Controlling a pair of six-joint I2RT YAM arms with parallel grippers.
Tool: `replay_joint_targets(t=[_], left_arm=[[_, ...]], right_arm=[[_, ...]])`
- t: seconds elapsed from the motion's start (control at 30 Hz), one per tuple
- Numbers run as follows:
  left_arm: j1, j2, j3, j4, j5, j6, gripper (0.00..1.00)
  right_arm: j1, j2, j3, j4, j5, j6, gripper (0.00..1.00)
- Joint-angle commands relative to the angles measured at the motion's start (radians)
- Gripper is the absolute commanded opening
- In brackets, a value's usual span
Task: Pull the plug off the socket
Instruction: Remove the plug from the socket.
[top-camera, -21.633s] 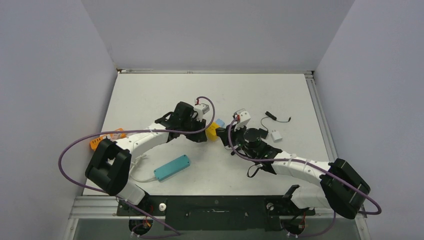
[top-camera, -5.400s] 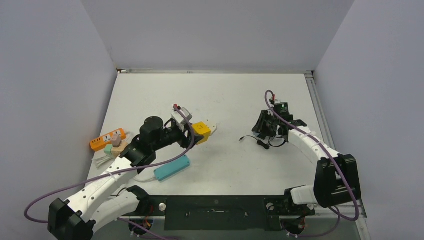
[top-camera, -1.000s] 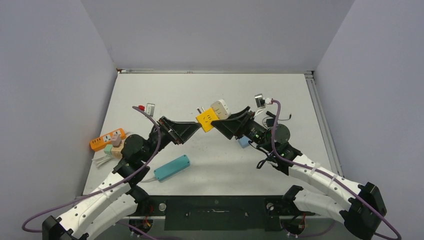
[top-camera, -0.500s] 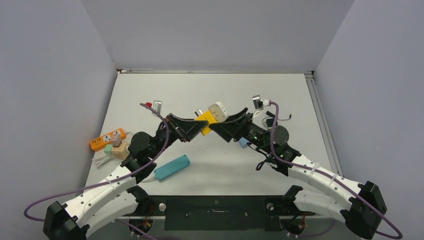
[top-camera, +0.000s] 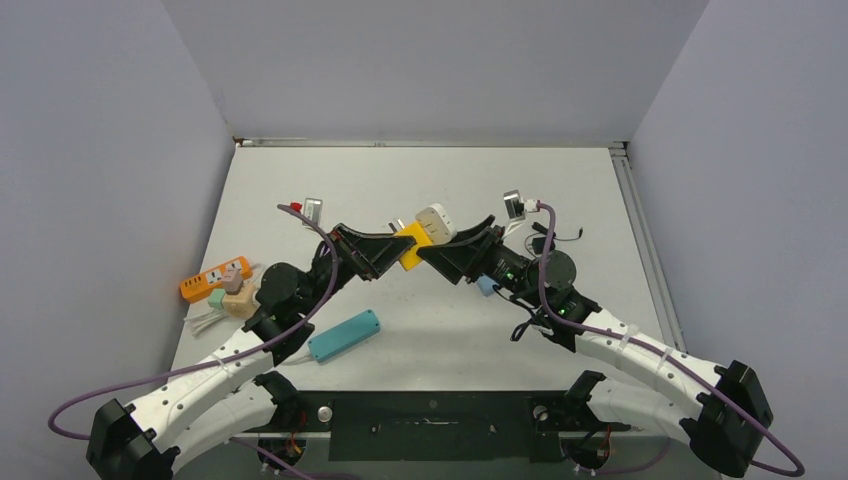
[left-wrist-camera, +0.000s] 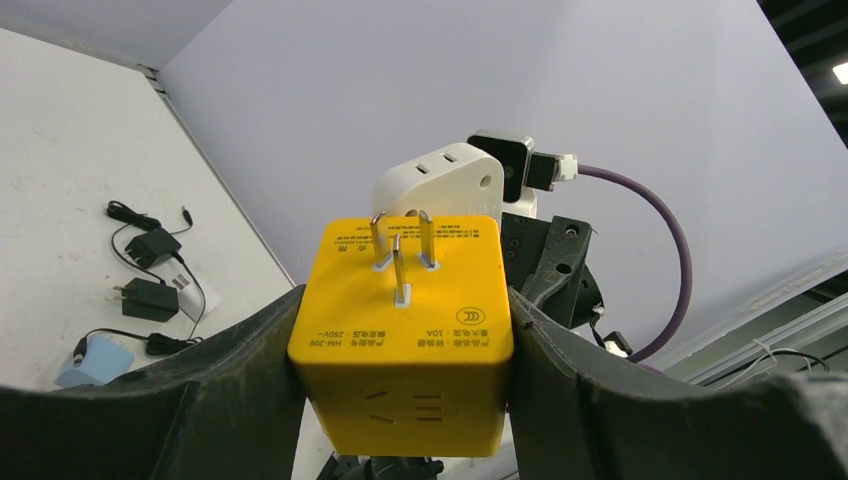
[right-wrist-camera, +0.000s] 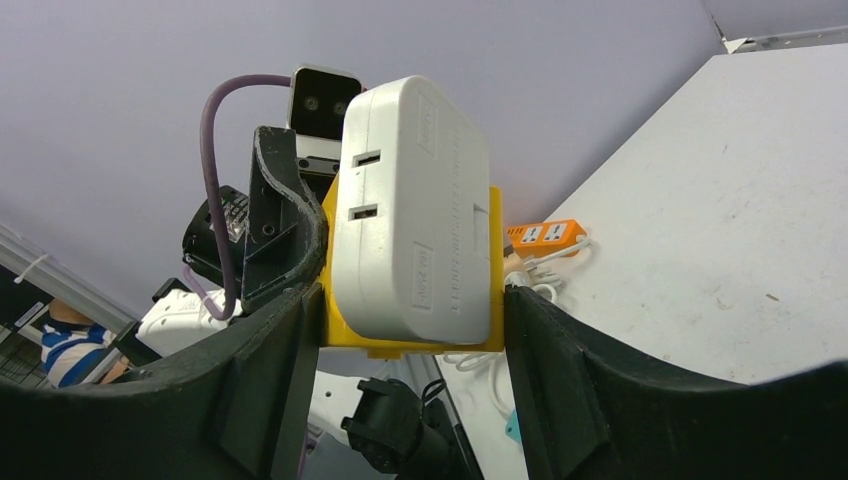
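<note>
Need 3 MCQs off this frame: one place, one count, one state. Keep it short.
1. Where is the yellow socket cube?
A. lying on the table
B. lifted, between both tools
C. beside the orange strip

2. How many prongs show on the yellow cube's near face in the left wrist view?
A. two
B. three
C. five

3. What state is the white plug block in?
A. still seated against the yellow cube
B. lying loose on the table
C. hanging by a cable

Answers:
1 B: the left tool and right tool meet on it above the table.
2 B: three metal prongs stand out.
3 A: the right wrist view shows white flush on yellow.
</note>
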Motion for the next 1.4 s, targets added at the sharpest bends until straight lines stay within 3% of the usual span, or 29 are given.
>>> replay_joint_targets(t=[0.0,0.07,0.2,0.4,0.73,1.03,1.37], left_arm=[[-0.002,-0.009,0.015,0.078,-0.020,0.004,0.01],[0.000,-0.018,0.006,0.087,-0.015,0.015,0.00],[0.014,-0.053,-0.022,0.124,0.004,0.035,0.00],[0.059,-0.080,-0.046,0.128,0.077,0.022,0.00],[0.089,-0.068,-0.062,0.157,0.178,0.019,0.00],[0.120,-0.065,-0.064,0.237,0.317,0.023,0.00],[0.135,-0.064,-0.076,0.287,0.419,0.018,0.00]], right_arm=[[0.007,-0.030,0.014,0.002,0.043,-0.038,0.61],[-0.002,-0.047,0.023,-0.042,0.049,-0.052,0.79],[-0.083,-0.080,0.036,-0.118,-0.017,-0.043,0.95],[-0.196,-0.088,0.077,-0.172,-0.213,-0.036,0.97],[-0.196,-0.044,0.167,-0.223,-0.330,-0.075,0.88],[-0.196,-0.022,0.135,-0.182,-0.392,-0.050,0.47],[-0.187,-0.002,0.123,-0.118,-0.451,-0.010,0.36]])
